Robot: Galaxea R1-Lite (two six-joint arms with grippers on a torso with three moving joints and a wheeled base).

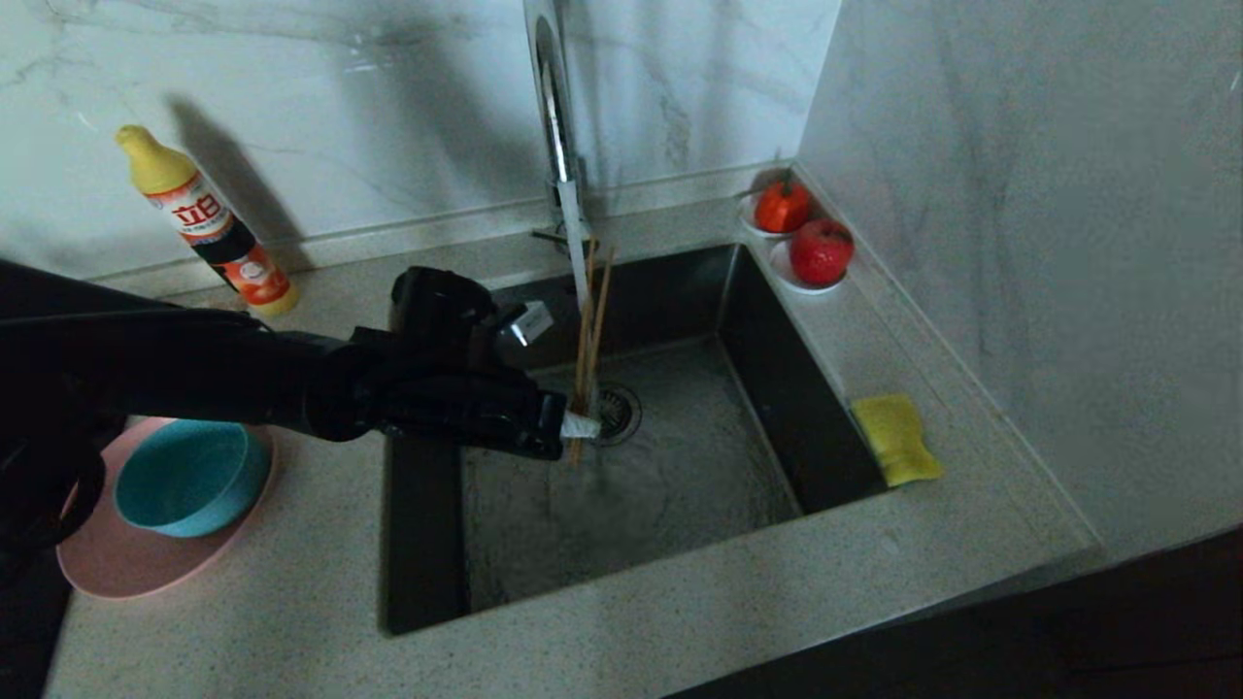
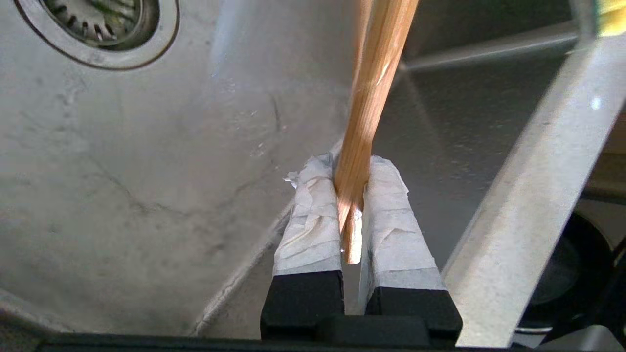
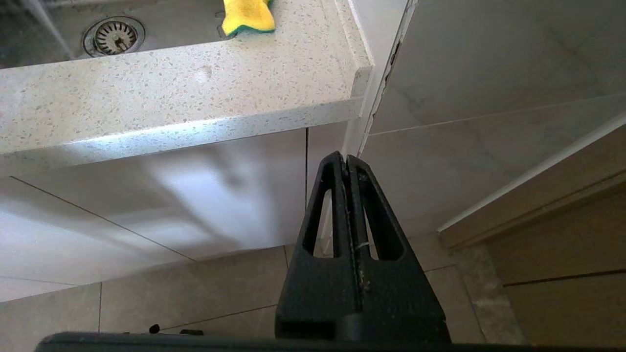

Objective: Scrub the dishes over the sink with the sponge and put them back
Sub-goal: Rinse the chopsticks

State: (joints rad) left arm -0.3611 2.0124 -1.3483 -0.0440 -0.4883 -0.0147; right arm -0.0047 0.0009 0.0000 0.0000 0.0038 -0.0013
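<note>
My left gripper (image 1: 580,425) (image 2: 351,171) hangs over the steel sink (image 1: 680,485), shut on the lower ends of the wooden chopsticks (image 1: 590,320) (image 2: 374,93), which stand nearly upright beside the faucet (image 1: 558,136). The drain strainer (image 1: 616,412) (image 2: 100,19) lies just beyond the tape-wrapped fingers (image 2: 310,215). A teal bowl (image 1: 189,476) sits on the pink plate (image 1: 117,568) on the counter left of the sink. The yellow sponge (image 1: 895,439) (image 3: 247,15) lies on the sink's right rim. My right gripper (image 3: 346,159) is parked below the counter edge, shut and empty.
A yellow-capped detergent bottle (image 1: 209,225) stands against the back wall at the left. Two small white saucers with red fruit (image 1: 821,250) sit at the back right corner. A tiled wall (image 1: 1049,243) closes off the right side.
</note>
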